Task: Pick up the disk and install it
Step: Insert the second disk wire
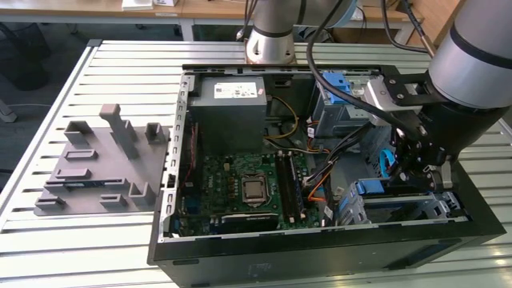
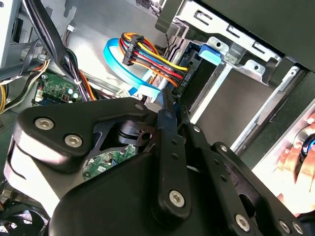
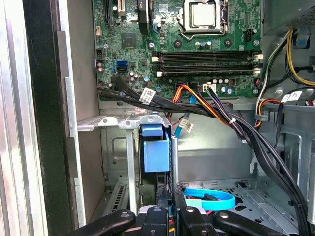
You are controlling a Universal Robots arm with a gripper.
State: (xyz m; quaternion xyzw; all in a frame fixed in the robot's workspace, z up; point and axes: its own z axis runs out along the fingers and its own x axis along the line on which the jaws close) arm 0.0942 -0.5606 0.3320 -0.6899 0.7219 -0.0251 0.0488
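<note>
Disk (image 2: 193, 73): sitting on edge inside the metal drive bay (image 2: 241, 64), seemingly already slid down into its slot, dark end facing out of the bay toward the middle of the computer case (image 1: 240, 255). Carrying a bundle of coloured wires (image 2: 147, 54) and a flat blue cable (image 2: 118, 61), both running to a plug at that end of the bay; whether fully seated there, hard to tell.

Gripper (image 2: 168, 101): reaching down into the case right at the open side of the bay, in the exterior view (image 1: 428, 174) hanging just above the bay's frame (image 1: 436, 207). Showing its black fingers (image 3: 153, 216) drawn together with no gap visible between the tips. Touching or very nearly touching the disk's exposed edge in the second wrist view; pinching that edge or merely pressing against it, not possible to say.

Blue latch piece (image 3: 155, 147): sitting on top of the bay, directly over the slot, in the first wrist view.

Green circuit board (image 3: 197, 44): lying well beyond the bay on the floor of the case, with black cables (image 3: 206, 113) crossing between board and bay.

Judging progress: picking up apparently done, inserting into the bay looking nearly or fully done. Remaining, as far as can be judged: final seating of the disk and letting go.
</note>
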